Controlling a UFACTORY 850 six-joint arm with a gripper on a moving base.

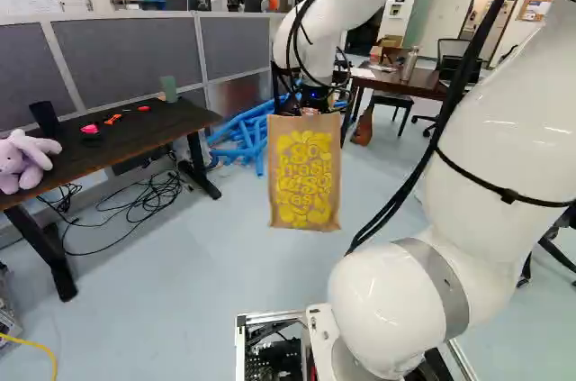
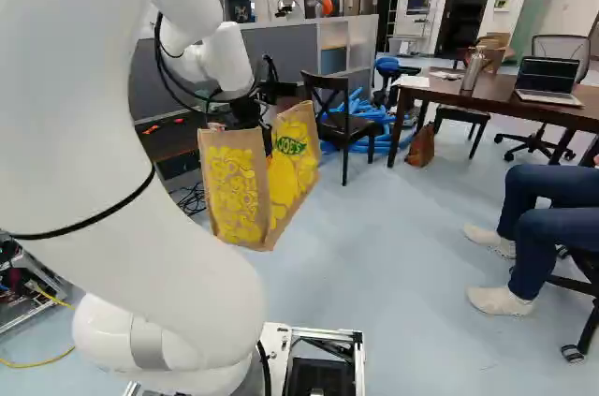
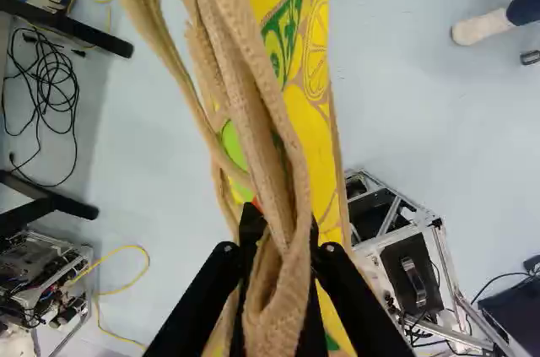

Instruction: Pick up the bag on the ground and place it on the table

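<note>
One brown jute bag (image 1: 304,174) hung above the floor (image 1: 180,264), pinched by its handles (image 3: 283,294)

The end effector (image 3: 283,226) was closed on the handles, its two fingers pressing the woven fabric from both sides. Below it the bag hung roughly upright, printed in bold yellow, with something bright green showing in or behind the handle loops.

To the left of the bag in the left base view stood a dark worktop (image 1: 135,131). A lilac plush toy (image 1: 22,160) sat at its near end, with a black cup (image 1: 45,117) just beside. A small pink object (image 1: 90,129) lay farther along, and a green cup (image 1: 169,88) stood by the back edge, toward the far corner. The bag was apart from this worktop. In the right base view, a brown worktop (image 2: 491,96) held a laptop (image 2: 548,76).

Picking up looked done; carrying seemed to be the step in hand. Which surface was meant could not be told for certain, though the dark one looked likelier. The next move called for raising the bag until its base would clear the front edge, then swinging it across slowly, since the soft handles could let it sway. It would want lowering onto a bare stretch between pink object and far corner, away from the green cup, and letting go only once its base sat flat.
</note>
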